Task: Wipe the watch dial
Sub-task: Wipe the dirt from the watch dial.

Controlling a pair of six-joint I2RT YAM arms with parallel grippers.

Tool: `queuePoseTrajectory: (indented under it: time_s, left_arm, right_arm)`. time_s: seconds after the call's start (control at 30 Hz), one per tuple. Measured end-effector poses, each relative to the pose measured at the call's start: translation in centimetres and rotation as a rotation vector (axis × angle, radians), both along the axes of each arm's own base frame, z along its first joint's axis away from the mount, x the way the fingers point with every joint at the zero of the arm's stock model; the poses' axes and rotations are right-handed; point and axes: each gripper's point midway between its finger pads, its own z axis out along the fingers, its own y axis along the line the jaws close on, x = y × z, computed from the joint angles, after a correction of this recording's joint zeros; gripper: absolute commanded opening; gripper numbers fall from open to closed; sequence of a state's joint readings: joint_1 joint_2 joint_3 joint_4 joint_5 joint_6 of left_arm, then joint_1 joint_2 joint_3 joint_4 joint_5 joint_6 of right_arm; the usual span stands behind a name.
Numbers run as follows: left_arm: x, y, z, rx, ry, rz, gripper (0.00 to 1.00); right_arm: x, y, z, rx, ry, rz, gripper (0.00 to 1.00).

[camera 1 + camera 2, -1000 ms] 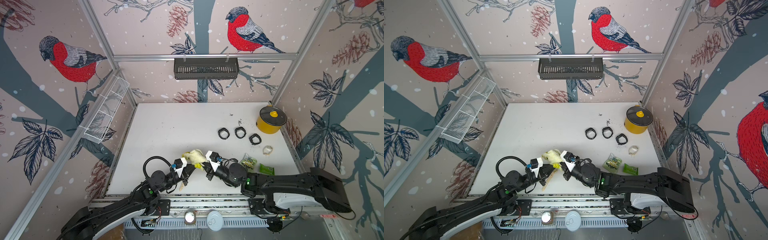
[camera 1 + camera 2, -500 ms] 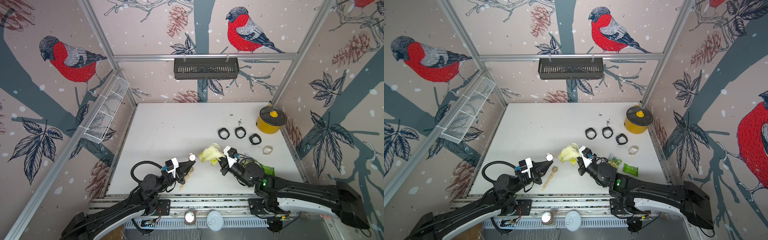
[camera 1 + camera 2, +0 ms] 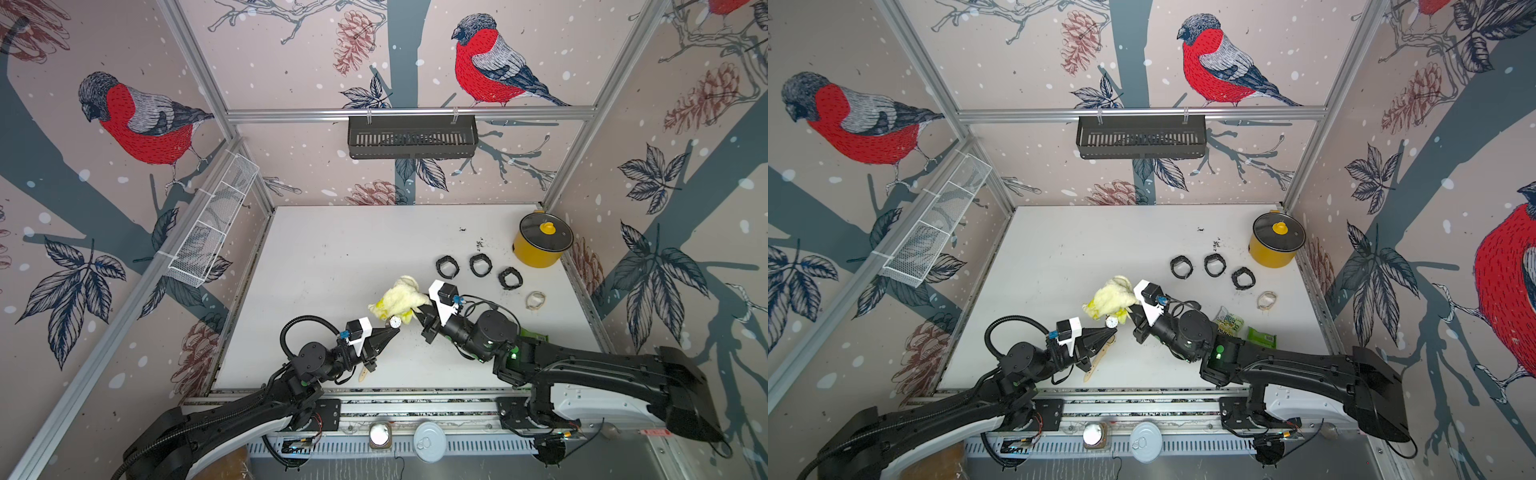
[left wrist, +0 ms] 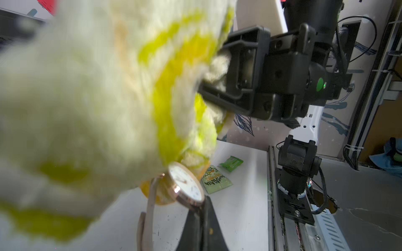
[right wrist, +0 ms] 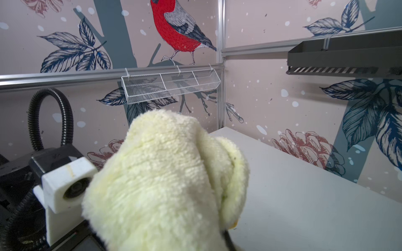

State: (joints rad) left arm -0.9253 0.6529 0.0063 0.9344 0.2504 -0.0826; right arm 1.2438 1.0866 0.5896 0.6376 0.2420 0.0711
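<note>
Watch (image 3: 395, 321) clamped in L gripper (image 3: 390, 329), yellow cloth (image 3: 398, 300) pinched in R gripper (image 3: 419, 311) — cloth touching dial (image 4: 187, 185) edge.

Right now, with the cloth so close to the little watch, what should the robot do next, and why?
Probably sweep the yellow cloth across the dial. The right gripper pinches the cloth, the left gripper holds the watch, and most of the white face shows bare beside the cloth.

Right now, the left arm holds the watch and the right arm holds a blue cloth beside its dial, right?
The colour is wrong: the cloth is pale yellow, as both top views show. The left gripper does hold the watch, and the right gripper the cloth.
</note>
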Motion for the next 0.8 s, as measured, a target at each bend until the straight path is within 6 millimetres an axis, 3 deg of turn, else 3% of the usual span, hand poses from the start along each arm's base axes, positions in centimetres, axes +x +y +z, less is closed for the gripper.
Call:
queuePoseTrajectory:
  time_s: [0.2,0.53,0.8]
  left_arm:
    - [0.2,0.1,0.3,-0.036,0.052,0.002,0.0]
    - [1.1,0.0,1.4,-0.072,0.138,0.02,0.0]
    - [1.8,0.5,0.7,-0.066,0.187,0.069,0.0]
  right_arm:
    - [-1.5,0.9,-3.1,-0.058,-0.005,0.024,0.01]
    - [-1.7,1.2,-2.8,-0.046,-0.051,-0.055,0.01]
    - [-1.5,2.4,-4.5,-0.097,-0.063,-0.102,0.01]
